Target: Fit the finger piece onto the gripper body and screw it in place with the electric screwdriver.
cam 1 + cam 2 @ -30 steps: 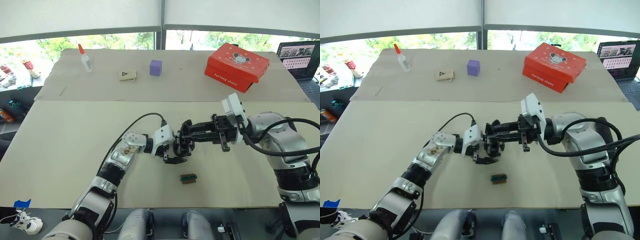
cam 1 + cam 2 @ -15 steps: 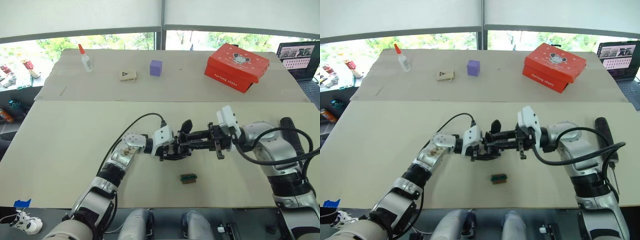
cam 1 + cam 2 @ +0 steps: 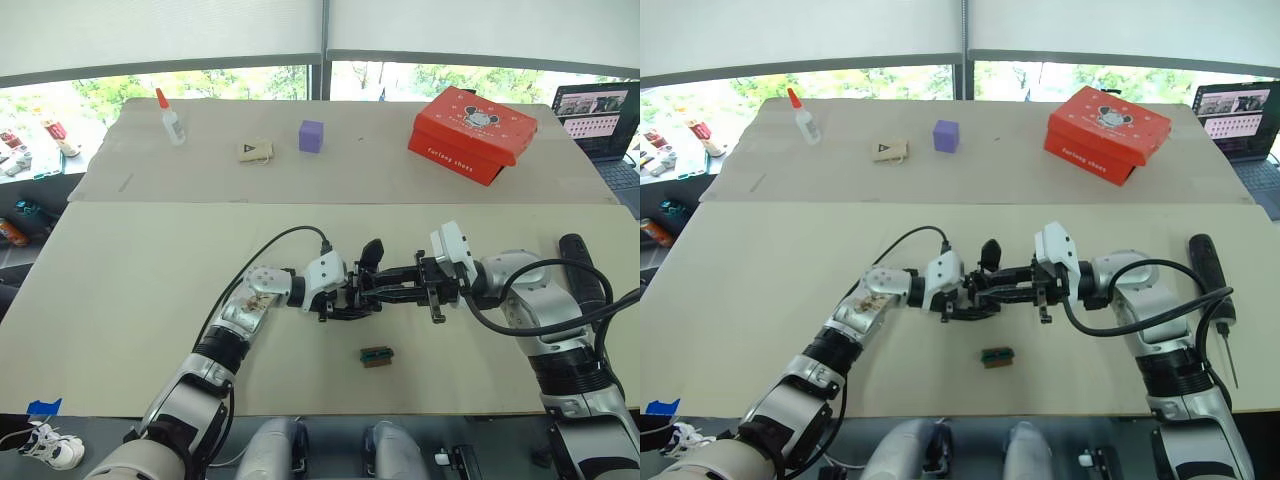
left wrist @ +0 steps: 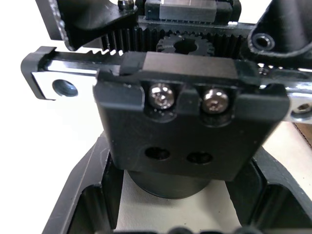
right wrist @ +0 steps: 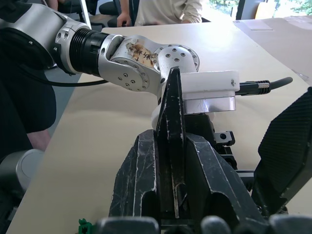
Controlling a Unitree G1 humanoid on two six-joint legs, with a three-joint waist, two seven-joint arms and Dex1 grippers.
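Far side of the desk [image 3: 120, 300] has a glue bottle [image 3: 170, 116] on the left, then a small tan card [image 3: 255, 151], a purple cube [image 3: 312, 135] and a red shoebox [image 3: 473, 133]. Laptop [image 3: 600, 115] far right, little green-and-brown block [image 3: 376, 356] near the front.

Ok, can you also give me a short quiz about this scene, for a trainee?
1. True or false: the electric screwdriver lies on the table at the robot's right, in neither hand.
2. The green-and-brown block is: A) on the table, nearer the robot than both hands; B) in the right hand; C) on top of the screwdriver.
3. Fill in: the left hand is shut on the ____.

Key: 1 true; 2 A; 3 gripper body.
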